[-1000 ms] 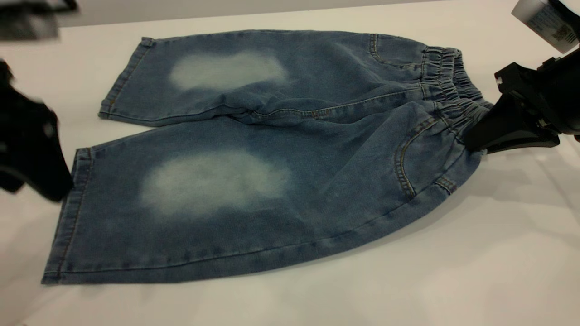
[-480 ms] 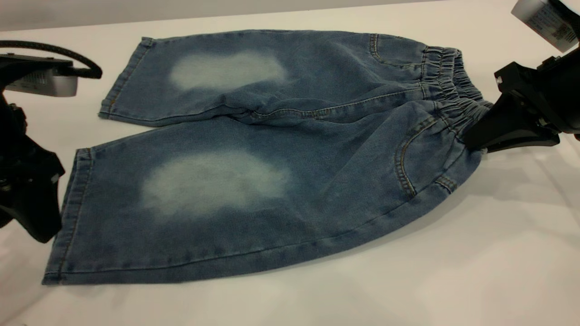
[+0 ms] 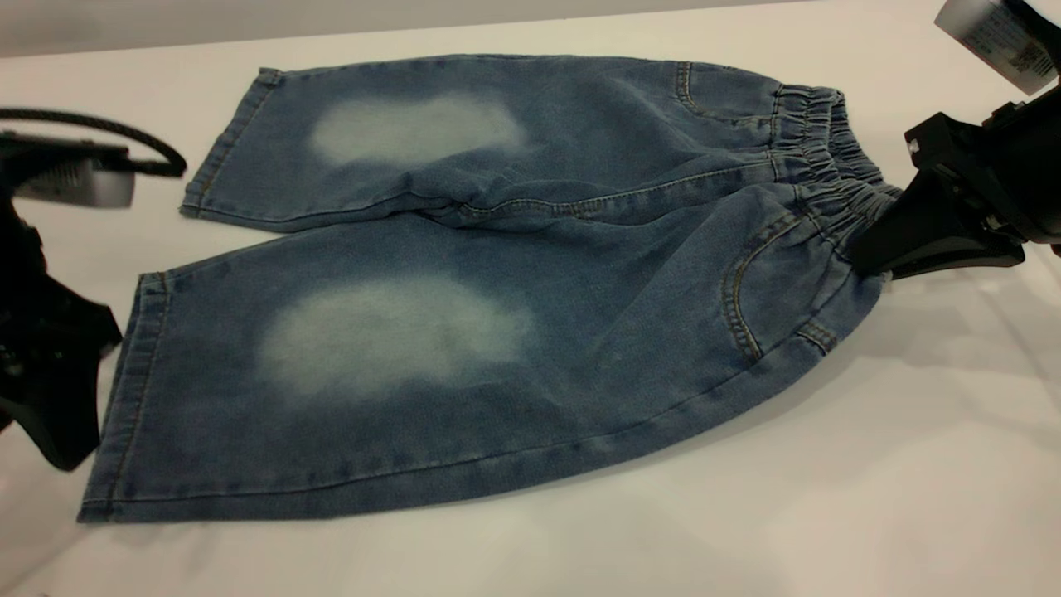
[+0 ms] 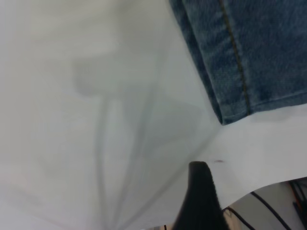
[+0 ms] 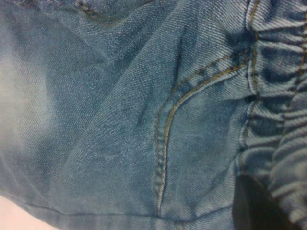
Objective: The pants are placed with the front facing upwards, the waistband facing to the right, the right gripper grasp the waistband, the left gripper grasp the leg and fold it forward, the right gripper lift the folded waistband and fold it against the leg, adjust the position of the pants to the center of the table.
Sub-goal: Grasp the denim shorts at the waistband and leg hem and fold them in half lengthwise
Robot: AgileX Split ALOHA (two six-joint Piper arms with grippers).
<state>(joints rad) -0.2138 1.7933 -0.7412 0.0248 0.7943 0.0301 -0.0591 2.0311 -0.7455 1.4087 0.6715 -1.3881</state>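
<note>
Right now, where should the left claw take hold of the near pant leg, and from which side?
Grip the hem of the pants near its outer corner, coming in from the left claw's own side. That edge lies flat, open and nearest it on the table.

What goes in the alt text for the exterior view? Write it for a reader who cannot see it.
Blue denim pants lie flat on a white table, legs to the left and waistband to the right. The right tool is at the waistband's near end. The left tool hovers by the near leg's hem, not holding it.
</note>
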